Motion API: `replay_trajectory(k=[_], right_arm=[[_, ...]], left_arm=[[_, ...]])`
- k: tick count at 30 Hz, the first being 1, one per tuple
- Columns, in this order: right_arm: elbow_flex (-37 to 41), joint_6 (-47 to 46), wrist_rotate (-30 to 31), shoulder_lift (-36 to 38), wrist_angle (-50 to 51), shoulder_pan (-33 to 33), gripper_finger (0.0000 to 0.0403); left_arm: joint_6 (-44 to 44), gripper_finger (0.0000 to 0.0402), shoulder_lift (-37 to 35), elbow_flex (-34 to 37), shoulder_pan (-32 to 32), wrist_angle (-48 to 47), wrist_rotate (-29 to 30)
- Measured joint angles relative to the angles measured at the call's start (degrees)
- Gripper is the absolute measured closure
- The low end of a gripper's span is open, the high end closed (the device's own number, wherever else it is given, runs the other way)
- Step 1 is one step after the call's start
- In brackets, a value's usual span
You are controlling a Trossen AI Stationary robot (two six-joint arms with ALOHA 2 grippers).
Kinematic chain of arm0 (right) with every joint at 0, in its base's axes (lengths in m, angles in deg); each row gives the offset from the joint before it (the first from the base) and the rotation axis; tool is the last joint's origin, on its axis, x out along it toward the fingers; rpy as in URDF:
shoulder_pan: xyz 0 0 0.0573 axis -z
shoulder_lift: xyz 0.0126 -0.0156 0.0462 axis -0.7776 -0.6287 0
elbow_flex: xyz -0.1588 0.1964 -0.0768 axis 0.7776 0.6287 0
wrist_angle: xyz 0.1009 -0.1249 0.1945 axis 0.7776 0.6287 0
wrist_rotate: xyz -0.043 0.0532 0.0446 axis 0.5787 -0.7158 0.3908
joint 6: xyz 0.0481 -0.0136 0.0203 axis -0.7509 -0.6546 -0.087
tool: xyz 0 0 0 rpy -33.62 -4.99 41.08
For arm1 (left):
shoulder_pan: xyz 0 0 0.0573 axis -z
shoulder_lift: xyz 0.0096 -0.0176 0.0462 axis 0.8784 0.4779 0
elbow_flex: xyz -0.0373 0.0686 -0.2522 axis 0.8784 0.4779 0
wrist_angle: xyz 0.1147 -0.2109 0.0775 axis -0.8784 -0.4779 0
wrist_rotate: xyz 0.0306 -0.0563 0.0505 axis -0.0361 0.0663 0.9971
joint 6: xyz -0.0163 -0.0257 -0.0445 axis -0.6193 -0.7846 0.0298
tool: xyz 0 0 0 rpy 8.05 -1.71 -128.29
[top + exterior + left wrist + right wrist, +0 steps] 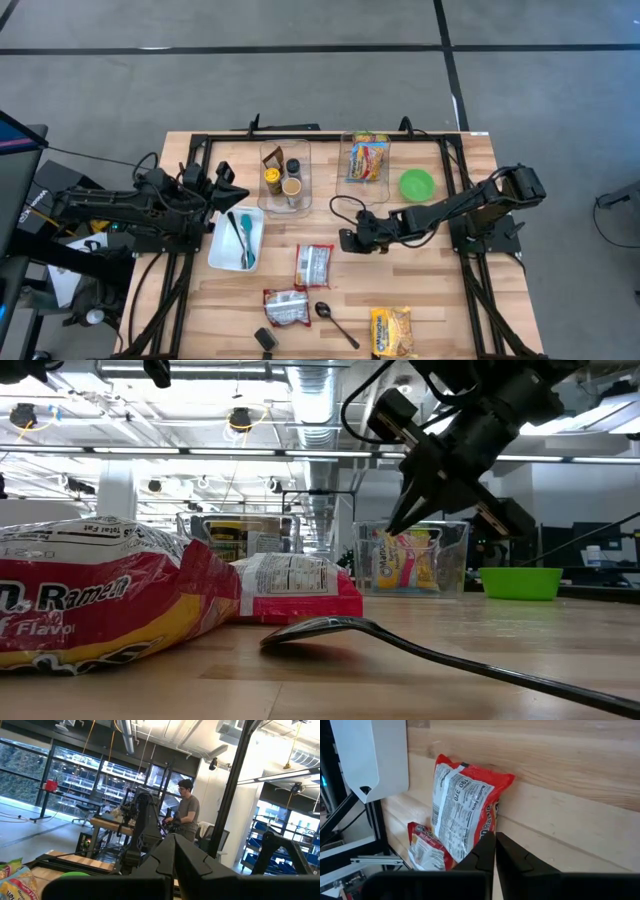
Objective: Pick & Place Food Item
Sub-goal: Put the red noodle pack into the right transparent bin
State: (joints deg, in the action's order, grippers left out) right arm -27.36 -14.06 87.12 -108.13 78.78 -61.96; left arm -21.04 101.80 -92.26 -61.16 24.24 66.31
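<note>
High view shows the right gripper (345, 240) out over the middle of the table (440, 300), fingers together and holding nothing, with the arm reaching in from the right side of the frame. Just left of it, near but apart, lies a red ramen pack (314, 265), flat on the wood at frame centre. A second pack (286, 307) sits below that one, toward the lower middle, and a yellow bag (391, 331) rests at the bottom edge. A spoon (334, 321) lies between those two. The white tray (222, 250) holds a teal utensil and a black-handled one at centre left, and the left gripper (226, 180) waits above it, fingers shut, empty. Two clear bins sit at the top: one (303, 172) with jars, one (384, 180) with a snack bag. The green bowl (417, 184) is just right of the second bin. Right wrist view has the closed fingers (485, 852) pointing at the ramen pack (465, 805), close to it, not touching. In the low view, the right gripper (392, 525) hangs above the table, clear of the wood.
</note>
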Motion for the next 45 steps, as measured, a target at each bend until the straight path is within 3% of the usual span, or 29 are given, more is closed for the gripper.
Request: replay_trajectory(k=[21, 39, 45], right_arm=[[0.0, -0.5, 2.2, 0.0, -1.0, 0.0, 0.0231], [0.1, -1.0, 3.1, -2.7, -3.3, -1.0, 0.0231], [0.1, -1.0, 2.0, -10.9, -18.3, -1.2, 0.0227]], left_arm=[[0.0, 0.0398, 0.0, 0.0, 0.0, 0.0, 0.0], [0.0, 0.0398, 1.6, 0.0, 0.0, 0.0, 0.0], [-0.9, 0.0398, 3.3, 0.0, 0.0, 0.1, 0.0]])
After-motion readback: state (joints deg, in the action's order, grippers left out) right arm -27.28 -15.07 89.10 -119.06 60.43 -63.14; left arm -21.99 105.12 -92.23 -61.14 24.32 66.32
